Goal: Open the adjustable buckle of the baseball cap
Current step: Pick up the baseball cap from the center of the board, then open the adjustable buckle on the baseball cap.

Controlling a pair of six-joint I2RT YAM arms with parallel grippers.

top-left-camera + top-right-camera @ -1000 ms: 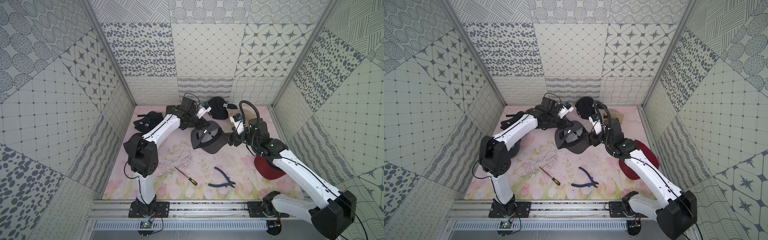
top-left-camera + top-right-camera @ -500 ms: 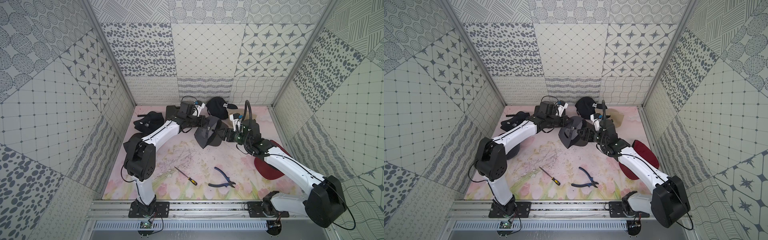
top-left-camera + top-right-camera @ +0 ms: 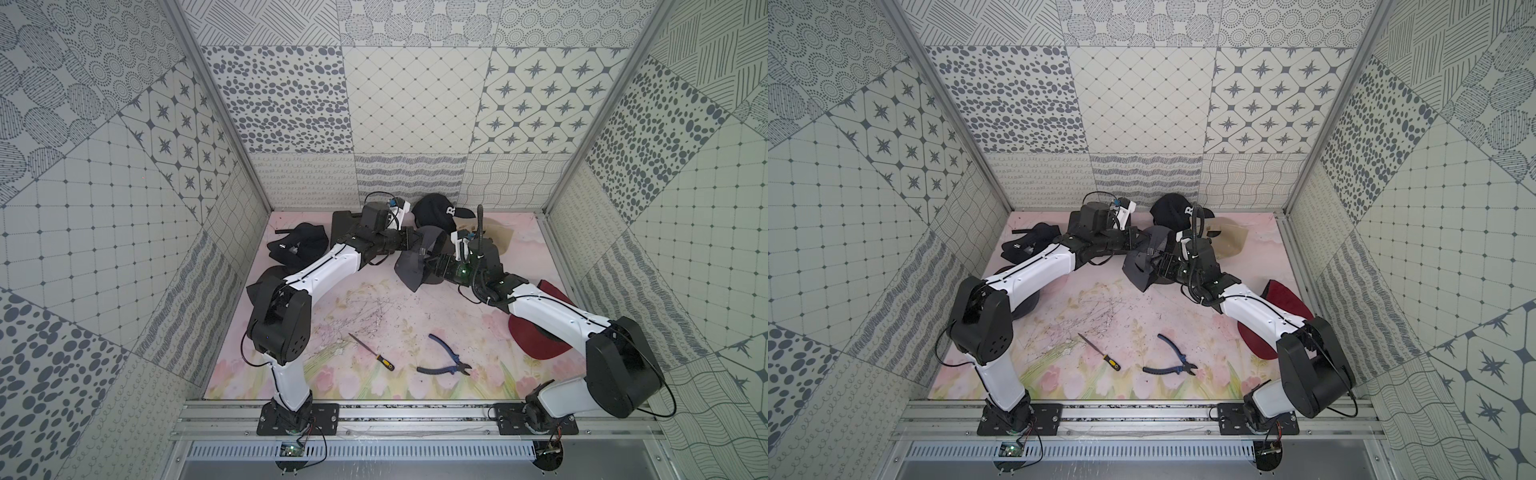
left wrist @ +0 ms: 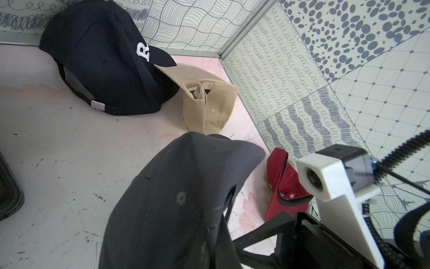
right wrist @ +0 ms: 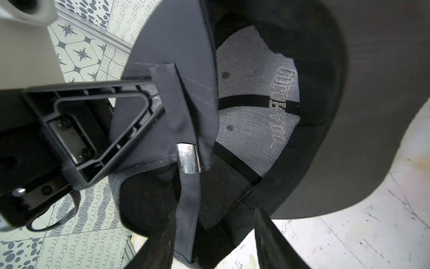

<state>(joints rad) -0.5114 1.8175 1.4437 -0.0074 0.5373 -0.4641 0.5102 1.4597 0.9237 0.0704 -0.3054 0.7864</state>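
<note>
**Grey baseball cap [image 3: 409, 266] held up, buckle flat on its strap**

I have it hanging between my two arms near the back of the mat [image 3: 374, 299], just in front of the black cap [image 4: 104, 58] with the white stitched "R". My left gripper [image 5: 158, 97] is clamped tight on the rear edge beside the strap, and the inside of the crown faces the right wrist camera. In that view the silver buckle [image 5: 188, 158] lies flat on the grey strap [image 5: 186, 205], whose tail hangs down from it. My right gripper [image 5: 215, 223] has its fingers apart, one on each side of that tail. The tail lies close against one finger [image 5: 162, 244]; I can't tell whether they touch.

Pale lettering [image 5: 279, 104] is stitched through the front panel, seen reversed from inside; I can't read it. A tan cap [image 4: 209, 104] lies just beside the "R" cap. A red cap [image 4: 281, 181] sits by the right wall, its small white label too small to read.
</note>
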